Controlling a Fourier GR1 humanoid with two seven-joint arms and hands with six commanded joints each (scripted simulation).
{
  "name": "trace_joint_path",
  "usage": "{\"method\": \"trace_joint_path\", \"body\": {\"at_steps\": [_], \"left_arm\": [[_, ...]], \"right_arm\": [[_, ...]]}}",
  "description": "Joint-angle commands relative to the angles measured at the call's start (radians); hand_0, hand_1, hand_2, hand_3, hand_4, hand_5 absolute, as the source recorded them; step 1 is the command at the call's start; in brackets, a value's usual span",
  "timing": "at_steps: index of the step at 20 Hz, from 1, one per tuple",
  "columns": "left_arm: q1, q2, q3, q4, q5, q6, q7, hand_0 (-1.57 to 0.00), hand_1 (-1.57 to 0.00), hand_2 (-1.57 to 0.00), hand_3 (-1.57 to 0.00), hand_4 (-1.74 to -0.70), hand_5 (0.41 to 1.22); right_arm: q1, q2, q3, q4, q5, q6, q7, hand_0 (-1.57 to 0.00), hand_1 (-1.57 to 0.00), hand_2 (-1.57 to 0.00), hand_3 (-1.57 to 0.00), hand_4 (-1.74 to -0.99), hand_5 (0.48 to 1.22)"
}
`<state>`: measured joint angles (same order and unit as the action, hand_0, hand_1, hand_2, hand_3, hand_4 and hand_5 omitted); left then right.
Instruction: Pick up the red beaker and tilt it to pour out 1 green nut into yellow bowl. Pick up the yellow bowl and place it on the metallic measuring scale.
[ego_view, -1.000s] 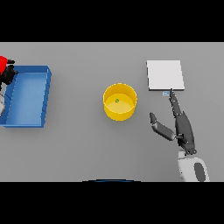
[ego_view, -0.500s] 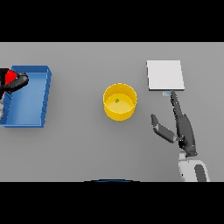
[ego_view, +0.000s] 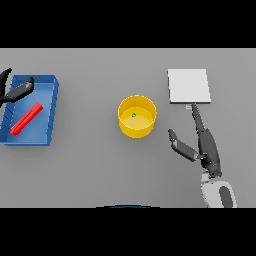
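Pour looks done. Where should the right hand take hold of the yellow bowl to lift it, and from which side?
Probably the near right wall of the round yellow bowl, coming from its right. It stands upright with an open top and a green nut inside, and the right hand lies open on that side, thumb towards the bowl, below the flat metallic scale.

**Materials and finishes**

Table (ego_view: 100, 170): plain grey, matt, smooth, no grain or sheen seen.
Yellow bowl (ego_view: 136, 125): uniform yellow, plastic-like, smooth, faintly satin on the wall.
Green nut (ego_view: 133, 115): small, green; finish too small to be judged.
Red beaker (ego_view: 26, 119): bright red, smooth, plastic-like.
Blue tray (ego_view: 50, 120): solid blue, smooth, matt plastic look.
Measuring scale (ego_view: 188, 85): pale grey-white plate, flat, smooth, dull metallic look.
Right robot hand (ego_view: 207, 147): dark, matt, hard-surfaced.
Left robot hand (ego_view: 17, 91): dark, matt.
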<state>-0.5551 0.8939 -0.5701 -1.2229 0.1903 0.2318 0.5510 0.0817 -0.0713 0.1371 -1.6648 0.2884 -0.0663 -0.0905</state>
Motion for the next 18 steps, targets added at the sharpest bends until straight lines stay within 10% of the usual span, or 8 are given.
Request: {"method": "trace_joint_path", "body": {"at_steps": [1,18], "left_arm": [[-0.007,-0.005,0.008,0.009,0.003,0.007,-0.004,-0.08,-0.06,-0.06,-0.06,-0.78,0.674],[-0.027,-0.047,0.002,0.025,0.005,0.021,-0.025,0.0,0.0,0.0,0.0,-0.79,0.719]], "right_arm": [[0.003,-0.005,0.006,-0.001,0.019,-0.006,0.0,0.0,0.0,0.0,0.0,-1.195,0.66],[-0.414,-0.307,0.262,0.133,0.379,0.289,0.016,0.0,0.0,0.0,0.0,-1.27,0.664]]}}
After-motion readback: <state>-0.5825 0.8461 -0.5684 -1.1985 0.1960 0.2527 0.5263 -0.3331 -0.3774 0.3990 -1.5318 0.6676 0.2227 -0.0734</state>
